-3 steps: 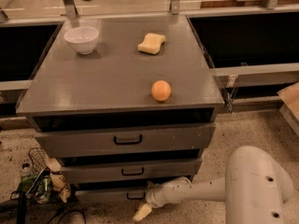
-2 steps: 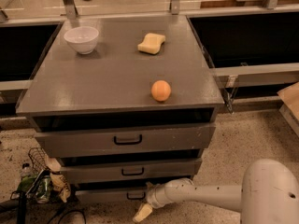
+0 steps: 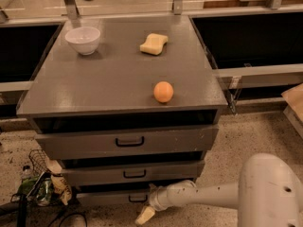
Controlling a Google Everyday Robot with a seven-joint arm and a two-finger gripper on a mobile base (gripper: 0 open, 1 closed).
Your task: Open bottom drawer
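Observation:
The bottom drawer (image 3: pixel 111 197) is the lowest, thinnest grey front of the cabinet, with a small black loop handle (image 3: pixel 138 199). It sticks out slightly from the cabinet. My gripper (image 3: pixel 146 213) is at the end of the white arm (image 3: pixel 208 195) reaching in from the lower right. It sits just right of and below the handle, close to the drawer front, with a pale fingertip pointing down-left near the floor.
Above are the middle drawer (image 3: pixel 135 173) and top drawer (image 3: pixel 128 142). On the cabinet top (image 3: pixel 113 74) lie a white bowl (image 3: pixel 83 39), a yellow sponge (image 3: pixel 154 43) and an orange (image 3: pixel 163 91). Clutter and cables (image 3: pixel 40 186) lie on the floor at left.
The white arm has shifted right and its base has moved lower in view. The gripper stays by the bottom drawer's handle.

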